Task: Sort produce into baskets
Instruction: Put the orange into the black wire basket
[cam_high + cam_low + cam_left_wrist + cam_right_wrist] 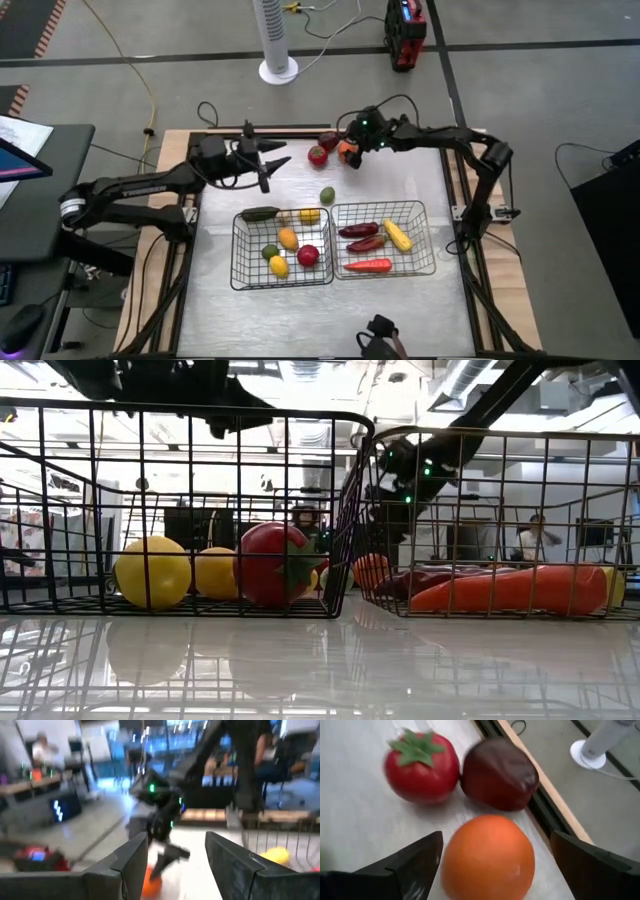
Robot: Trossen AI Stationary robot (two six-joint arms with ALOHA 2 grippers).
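Note:
My right gripper [351, 150] is open at the table's far edge. Its fingers stand on either side of a round orange fruit [489, 857] without touching it. A red tomato [422, 767] and a dark red apple [499, 774] rest on the table just left of the orange. My left gripper [278, 158] is open and empty in the air, left of the tomato [317, 155]. A green round fruit [327, 195] lies alone on the table. The left basket [237, 250] holds round fruits. The right basket [430, 240] holds long ones.
A dark green long vegetable [260, 213] lies at the left basket's far rim. The table's raised far edge [540, 805] runs close behind the apple and orange. My left wrist view shows my right arm's gripper [160, 820] ahead. People sit in the room beyond [535, 535].

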